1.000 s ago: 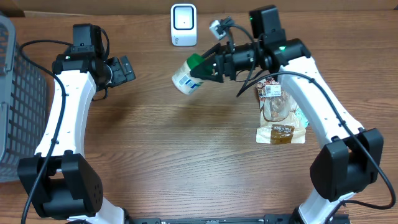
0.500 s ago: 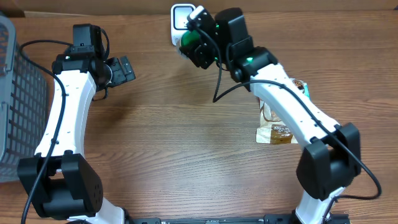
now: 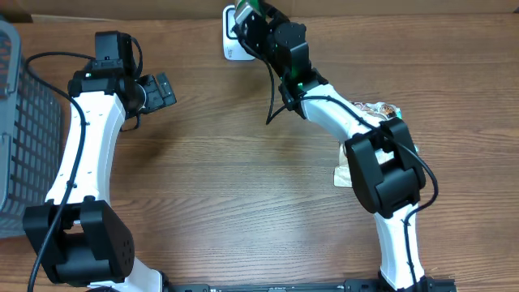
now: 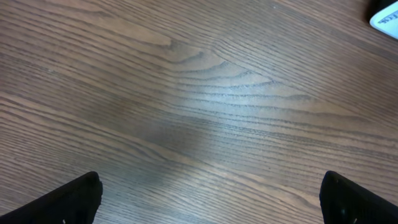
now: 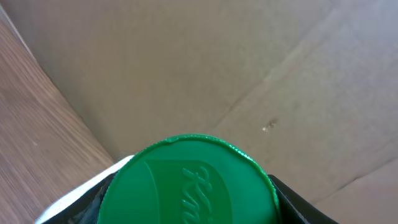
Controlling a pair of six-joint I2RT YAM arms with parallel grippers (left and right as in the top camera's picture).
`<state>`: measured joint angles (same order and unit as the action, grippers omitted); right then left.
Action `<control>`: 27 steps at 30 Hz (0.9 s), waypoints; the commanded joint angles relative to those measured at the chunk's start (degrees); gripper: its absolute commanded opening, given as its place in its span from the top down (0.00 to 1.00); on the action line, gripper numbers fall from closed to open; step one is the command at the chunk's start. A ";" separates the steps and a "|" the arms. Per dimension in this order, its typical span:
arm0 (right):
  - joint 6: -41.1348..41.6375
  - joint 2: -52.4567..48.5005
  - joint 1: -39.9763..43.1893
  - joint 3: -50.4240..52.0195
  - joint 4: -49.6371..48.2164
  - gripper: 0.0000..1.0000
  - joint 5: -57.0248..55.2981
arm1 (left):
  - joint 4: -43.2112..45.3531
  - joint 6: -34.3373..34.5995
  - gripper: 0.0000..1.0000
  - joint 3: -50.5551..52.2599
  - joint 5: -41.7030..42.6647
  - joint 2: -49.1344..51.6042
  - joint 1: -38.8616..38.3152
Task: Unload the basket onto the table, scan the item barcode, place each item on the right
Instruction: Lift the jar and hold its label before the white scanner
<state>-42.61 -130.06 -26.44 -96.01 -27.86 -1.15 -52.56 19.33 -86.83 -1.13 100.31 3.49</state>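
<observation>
The item is a white bottle with a green cap point(image 5: 189, 183); the cap fills the bottom of the right wrist view. My right gripper point(image 5: 189, 208) is shut on it, with dark fingers point(image 5: 295, 202) at both sides of the cap. From overhead, the right gripper point(image 3: 250, 23) holds the bottle point(image 3: 246, 8) right over the white barcode scanner point(image 3: 229, 50) at the table's back edge, covering only its back right part. The bottle's barcode is hidden. Far to the left, my left gripper point(image 3: 165, 89) hangs open and empty above bare wood, its fingertips point(image 4: 74, 199) wide apart.
A grey mesh basket point(image 3: 16, 122) stands at the left edge. Snack bags point(image 3: 369, 172) lie on the right, partly under the right arm. A cardboard wall point(image 5: 249, 74) rises just behind the scanner. A white object's corner point(image 4: 385, 18) shows at the left wrist view's top right.
The right arm has swung the bottle from mid-table almost straight back, stretching out until the bottle sits over the scanner. The left arm has not moved.
</observation>
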 commanded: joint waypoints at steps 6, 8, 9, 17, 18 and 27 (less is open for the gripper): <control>-21.00 -7.26 0.04 -1.53 -9.29 0.52 -0.44 | 0.11 0.15 0.00 -0.33 -0.37 -0.24 0.24; -23.50 -8.83 0.17 -1.66 -12.02 0.53 0.17 | 0.11 0.15 0.00 -0.33 -0.37 -0.24 0.24; -25.46 -10.54 0.22 -2.71 -13.81 0.54 0.83 | 0.11 0.15 0.00 -0.33 -0.35 -0.24 0.24; -24.72 -14.10 0.68 -12.83 -7.63 0.55 1.42 | 0.11 0.13 0.00 -0.33 -0.37 -0.24 0.24; -24.72 -14.10 0.68 -13.51 -6.78 0.56 1.25 | 0.11 0.15 0.00 -0.33 -0.37 -0.24 0.24; -24.79 -14.10 0.39 -13.92 -5.57 0.55 1.22 | 0.11 0.15 0.00 -0.33 -0.35 -0.24 0.24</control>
<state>-67.33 -144.84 -26.24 -108.01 -32.40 -0.19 -52.53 19.33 -86.83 -1.13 100.31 3.49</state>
